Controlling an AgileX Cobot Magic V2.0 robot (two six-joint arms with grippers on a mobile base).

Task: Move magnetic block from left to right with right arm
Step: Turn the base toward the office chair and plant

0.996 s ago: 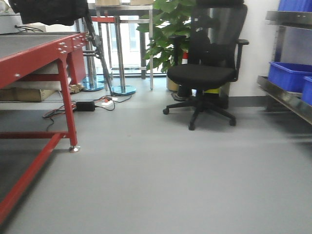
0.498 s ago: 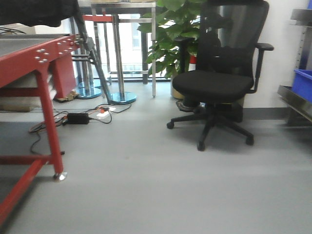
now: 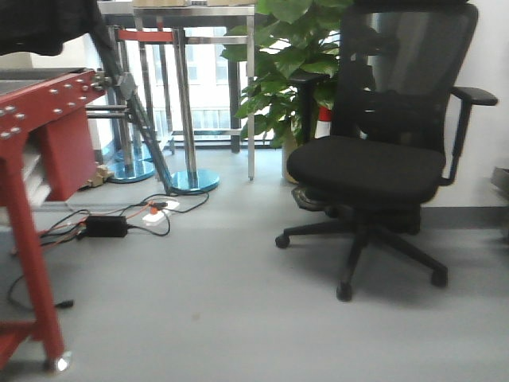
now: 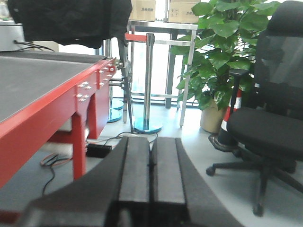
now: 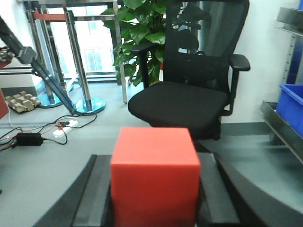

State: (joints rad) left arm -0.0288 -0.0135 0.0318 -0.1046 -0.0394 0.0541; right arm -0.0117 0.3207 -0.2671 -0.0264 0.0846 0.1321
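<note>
Red block point(image 5: 155, 175) clamped in right gripper point(image 5: 154, 204) at lower centre of frame, left gripper point(image 4: 151, 177) pressed closed, nothing held, office chair point(image 5: 182, 101) seen behind.

The grey floor point(image 3: 238, 318) carries a black office chair point(image 3: 366, 167), a power brick point(image 3: 106, 226) and a red table point(image 3: 48, 97).

You'll find the magnetic block point(image 5: 154, 175) has smooth, matt red faces, and the right gripper point(image 5: 154, 208) closed around it looks like dull black plastic, as does the left gripper point(image 4: 151, 175). The table point(image 4: 57, 106) is red painted metal with a matt grey top, and the posts point(image 3: 184, 103) are polished chrome. The chair point(image 3: 366, 167) pairs a black mesh back with a cloth seat, over a smooth grey floor point(image 3: 238, 318) with faint sheen
</note>
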